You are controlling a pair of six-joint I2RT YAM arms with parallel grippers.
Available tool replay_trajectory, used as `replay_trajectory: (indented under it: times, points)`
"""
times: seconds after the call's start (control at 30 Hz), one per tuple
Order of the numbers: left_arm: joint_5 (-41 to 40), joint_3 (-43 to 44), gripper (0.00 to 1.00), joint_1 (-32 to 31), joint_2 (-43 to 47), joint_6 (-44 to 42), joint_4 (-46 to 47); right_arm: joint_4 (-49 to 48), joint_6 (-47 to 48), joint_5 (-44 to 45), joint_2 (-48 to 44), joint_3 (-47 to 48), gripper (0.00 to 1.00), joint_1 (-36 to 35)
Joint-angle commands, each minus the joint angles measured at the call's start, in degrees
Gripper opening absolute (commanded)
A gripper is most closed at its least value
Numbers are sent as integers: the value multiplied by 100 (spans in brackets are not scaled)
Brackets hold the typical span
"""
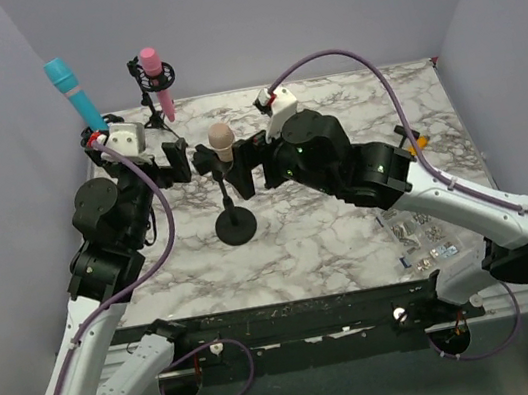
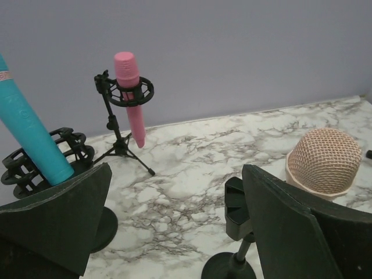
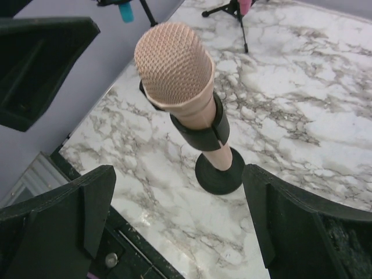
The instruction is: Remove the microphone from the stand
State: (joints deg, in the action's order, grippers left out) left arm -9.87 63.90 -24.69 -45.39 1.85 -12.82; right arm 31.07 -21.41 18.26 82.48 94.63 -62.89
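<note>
Nothing is removed yet: the mic (image 3: 174,70) sits in its stand (image 3: 219,174) near the middle of the table (image 1: 351,234). The right fingers (image 3: 302,232) are spread wide at 3 o'clock of it, not touching (the left fingers (image 2: 52,221), also spread, are at 9 o'clock). Grasping and lifting out remain.

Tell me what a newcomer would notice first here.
A beige microphone stands upright in a black stand in the middle of the marble table. The left hand and the right hand are open on either side of it, and neither grips it. Behind, a teal microphone leans at the far left, and a pink microphone sits in a tripod stand near the back wall.
</note>
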Motion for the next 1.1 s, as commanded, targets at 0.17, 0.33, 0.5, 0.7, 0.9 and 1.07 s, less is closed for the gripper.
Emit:
replay_trajectory:
  times: [0.17, 0.33, 0.5, 0.7, 0.9, 1.07]
  points:
    - [-794, -38, 99, 34, -116, -66, 141, 81, 504, 1337, 943, 1200, 99, -43]
    - [-828, -101, 99, 43, -120, -83, 212, -82, 488, 1340, 1275, 1455, 95, -46]
    - [-780, -86, 99, 43, -206, -93, 188, -263, 516, 1286, 1554, 1519, 88, -46]
    - [-512, 43, 99, 65, -454, -45, 22, -479, 659, 1403, 1602, 1356, 54, -37]
    - [237, 107, 99, 130, -618, 73, -27, -1104, 1192, 678, 988, 557, 1, 266]
    - [1625, 192, 99, 250, -799, 400, 4, -1327, 1740, -1046, 392, 47, 1, 786]
